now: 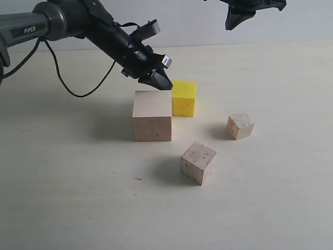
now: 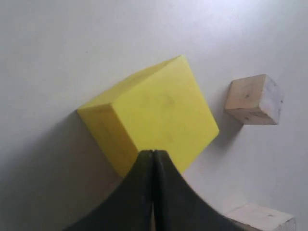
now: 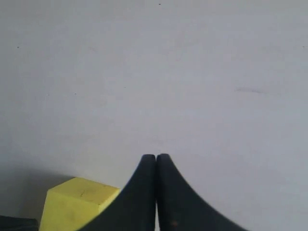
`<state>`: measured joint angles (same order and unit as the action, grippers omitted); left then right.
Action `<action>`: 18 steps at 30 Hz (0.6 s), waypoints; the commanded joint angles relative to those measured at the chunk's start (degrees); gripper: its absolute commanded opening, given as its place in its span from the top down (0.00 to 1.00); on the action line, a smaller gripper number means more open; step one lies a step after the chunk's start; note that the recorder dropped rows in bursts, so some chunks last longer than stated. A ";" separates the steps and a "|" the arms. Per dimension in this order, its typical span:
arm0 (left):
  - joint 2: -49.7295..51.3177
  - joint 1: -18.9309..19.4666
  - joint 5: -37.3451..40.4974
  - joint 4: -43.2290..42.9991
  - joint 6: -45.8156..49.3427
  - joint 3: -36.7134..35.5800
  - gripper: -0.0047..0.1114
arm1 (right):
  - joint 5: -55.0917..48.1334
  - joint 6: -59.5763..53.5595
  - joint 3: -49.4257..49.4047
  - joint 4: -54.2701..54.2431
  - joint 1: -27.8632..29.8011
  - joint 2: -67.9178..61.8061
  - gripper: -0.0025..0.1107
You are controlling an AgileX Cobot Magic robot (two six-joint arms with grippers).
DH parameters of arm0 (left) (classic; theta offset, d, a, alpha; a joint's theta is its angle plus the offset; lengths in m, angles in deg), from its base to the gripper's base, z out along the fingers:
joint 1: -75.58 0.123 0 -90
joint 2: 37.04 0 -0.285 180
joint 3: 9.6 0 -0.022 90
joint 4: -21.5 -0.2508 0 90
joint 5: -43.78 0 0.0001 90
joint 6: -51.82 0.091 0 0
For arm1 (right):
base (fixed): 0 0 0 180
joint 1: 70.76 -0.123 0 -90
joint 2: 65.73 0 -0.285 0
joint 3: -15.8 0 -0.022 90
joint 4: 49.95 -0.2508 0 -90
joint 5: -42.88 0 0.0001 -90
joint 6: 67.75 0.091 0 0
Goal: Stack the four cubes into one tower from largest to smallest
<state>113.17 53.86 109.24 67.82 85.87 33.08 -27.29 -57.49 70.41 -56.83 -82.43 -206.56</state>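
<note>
Since none of the four cubes is stacked yet, the step in hand is probably fetching the bright yellow cube (image 1: 184,97) for the large pale bare-wood cube (image 1: 152,115), which stands just beside it; whether the two touch I cannot tell. The left gripper (image 1: 158,78) hovers over that pair with its jaws pressed together and nothing between them, so it should spread them wide before descending. It should clamp the yellow faces that are clear of the big block, lift straight up, and set it down centred and square. The right gripper (image 1: 232,22) hangs high, likewise clenched and empty. The medium pale wood cube (image 1: 198,162) and the small pale wood cube (image 1: 240,125) lie well apart on the pale, smooth table (image 1: 78,182), before a plain light wall (image 1: 197,26).
</note>
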 commanded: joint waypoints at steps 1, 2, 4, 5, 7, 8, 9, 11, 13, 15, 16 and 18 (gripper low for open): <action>-2.15 1.13 0.75 0.53 0.47 0.43 0.96 | 0.21 0.24 0.32 -0.87 0.88 0.81 0.98; -2.63 1.73 0.75 0.49 0.47 0.43 0.96 | 0.21 0.24 -0.30 -1.53 1.00 0.81 0.98; -3.72 3.54 1.11 0.40 0.47 0.43 0.96 | 0.21 0.24 -2.09 -2.94 1.00 0.81 0.97; -4.45 4.62 1.58 0.40 0.47 0.43 0.96 | 0.21 0.24 -3.02 -3.20 1.00 0.81 0.95; -5.69 6.67 2.94 0.40 0.13 0.43 0.96 | 0.21 0.24 -5.09 -3.20 1.00 0.81 0.87; -6.41 7.84 3.73 0.40 0.00 0.43 0.96 | 0.21 0.24 -5.78 -3.33 1.00 0.81 0.83; -7.12 8.76 4.39 0.40 0.00 0.43 0.96 | 0.21 0.24 -6.45 -3.64 1.00 0.81 0.77; -8.61 10.96 4.50 0.92 -0.26 0.43 0.96 | 0.21 0.33 -6.90 -4.97 1.00 0.81 0.62; -10.06 12.73 4.50 1.06 -0.84 0.09 0.96 | 0.21 0.33 -6.90 -7.54 1.00 0.81 0.49; -11.70 14.14 4.50 0.95 -1.26 -0.62 0.96 | 0.21 0.33 -6.90 -10.56 1.00 0.70 0.38; -12.32 14.51 4.50 0.95 -1.26 -0.72 0.96 | 0.21 0.33 -6.90 -12.56 1.00 0.36 0.35; -13.55 15.55 4.50 0.95 -1.26 -0.75 0.96 | 0.21 0.33 -6.90 -15.76 1.00 -0.31 0.35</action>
<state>101.62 68.44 113.09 67.72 85.06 32.62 -27.50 -57.26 63.66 -67.96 -81.60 -206.47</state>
